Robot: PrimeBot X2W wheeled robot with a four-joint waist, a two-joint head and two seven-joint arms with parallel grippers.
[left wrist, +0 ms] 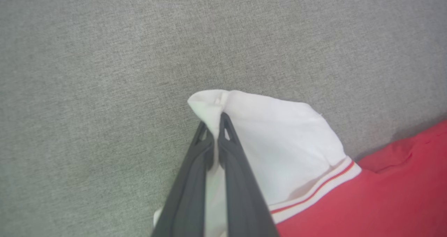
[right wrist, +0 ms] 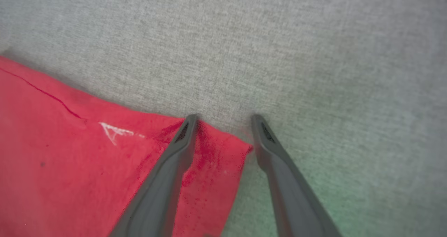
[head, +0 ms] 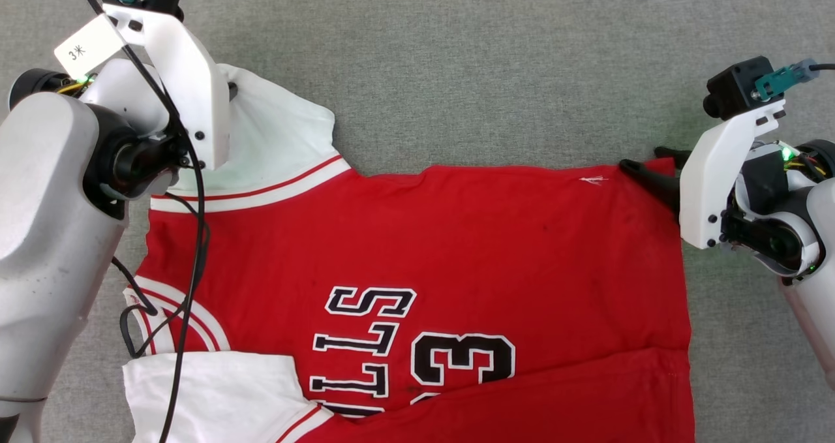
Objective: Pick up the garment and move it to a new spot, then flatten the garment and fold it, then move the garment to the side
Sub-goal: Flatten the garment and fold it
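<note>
The garment (head: 456, 247), red with white sleeves and black lettering, lies spread on the grey surface, neck end toward my left arm. My left gripper (left wrist: 216, 123) is shut on the tip of the far white sleeve (left wrist: 290, 153), pinching it into a small peak. My right gripper (right wrist: 225, 118) stands open astride the garment's far right corner (right wrist: 216, 160). One of its fingers (right wrist: 174, 153) rests on the red cloth and the other (right wrist: 276, 160) on the grey surface beside it. In the head view the right gripper (head: 642, 159) sits at that same corner.
Grey cloth surface (head: 496, 58) stretches wide beyond the garment's far edge. The near white sleeve (head: 209, 397) lies folded over the garment at the lower left. A red fold (head: 554, 391) runs along the near side. A black cable (head: 196, 234) from my left arm hangs over the garment.
</note>
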